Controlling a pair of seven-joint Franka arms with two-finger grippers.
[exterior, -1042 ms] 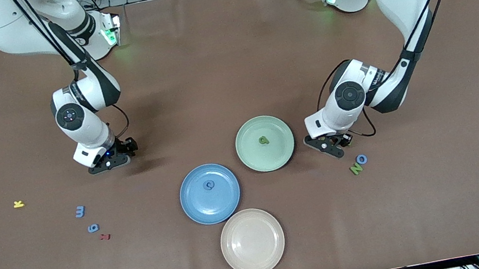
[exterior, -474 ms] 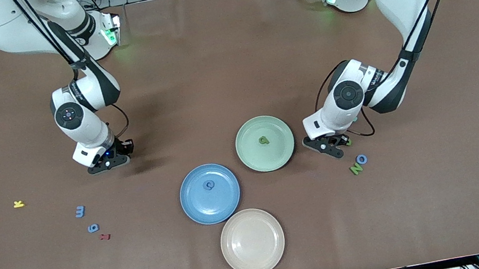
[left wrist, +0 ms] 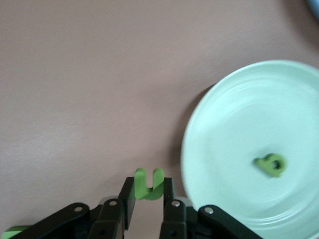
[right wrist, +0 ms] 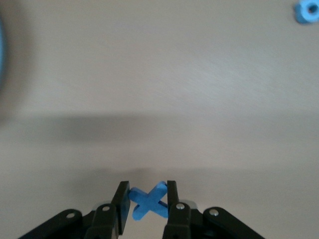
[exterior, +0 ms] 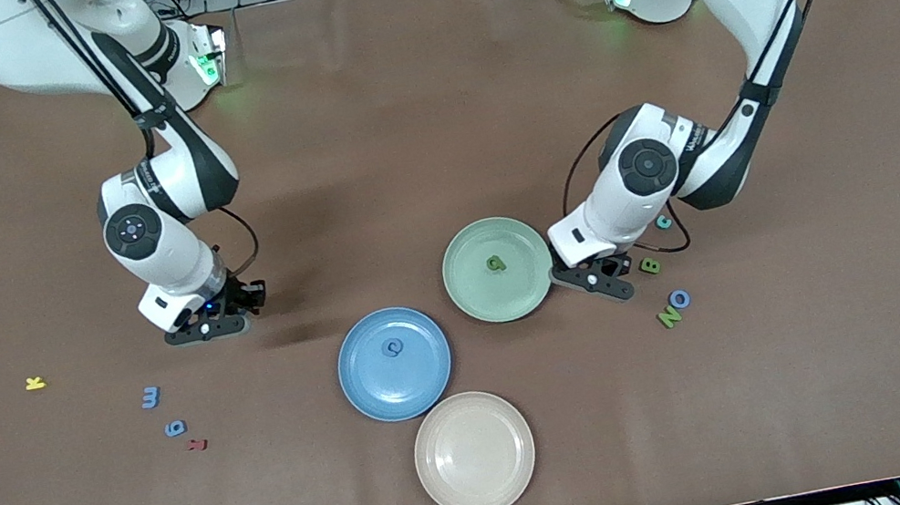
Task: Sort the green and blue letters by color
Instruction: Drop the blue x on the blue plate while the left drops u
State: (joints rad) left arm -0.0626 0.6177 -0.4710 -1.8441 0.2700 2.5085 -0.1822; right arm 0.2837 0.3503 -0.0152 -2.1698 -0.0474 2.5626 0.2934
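Carrying a green U-shaped letter pinched in our left gripper, we hover just off the green plate rim; plate centre lies at nine o'clock. Our right gripper clamps a blue X over bare table, blue plate at four o'clock.

even bright light; wrist views slightly blurred

Green letters read N, B; blue maybe 3.
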